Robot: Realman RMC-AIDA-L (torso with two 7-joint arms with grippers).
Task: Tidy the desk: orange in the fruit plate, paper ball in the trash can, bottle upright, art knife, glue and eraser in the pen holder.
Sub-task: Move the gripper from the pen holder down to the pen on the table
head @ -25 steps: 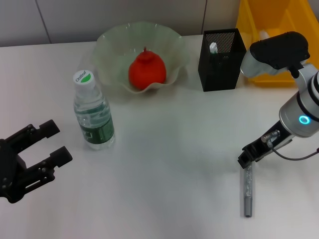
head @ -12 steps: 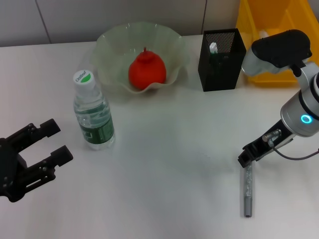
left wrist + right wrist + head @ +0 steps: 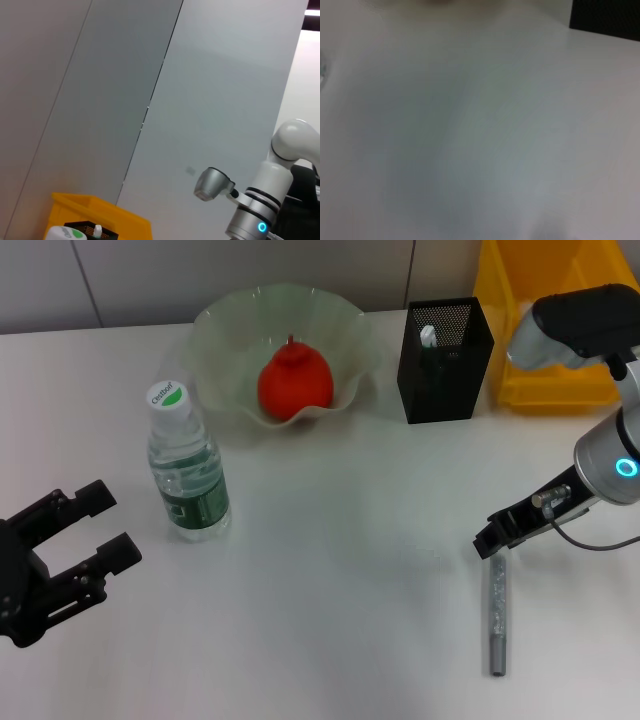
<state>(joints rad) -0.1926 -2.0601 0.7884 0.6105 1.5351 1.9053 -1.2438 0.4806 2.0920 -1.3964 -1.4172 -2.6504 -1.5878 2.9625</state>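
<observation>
With orange [image 3: 295, 381] plated and bottle [image 3: 188, 468] upright, the right gripper [image 3: 497, 535], grip unreadable, hovers at the pen [image 3: 496, 616], which seems next for the holder [image 3: 444, 360]; left gripper [image 3: 95, 530] idles open, empty.

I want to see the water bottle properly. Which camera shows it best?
The head view: the whole bottle stands upright on the table. The left wrist view catches only its white-and-green cap. The right wrist view shows only a sliver of it.
</observation>
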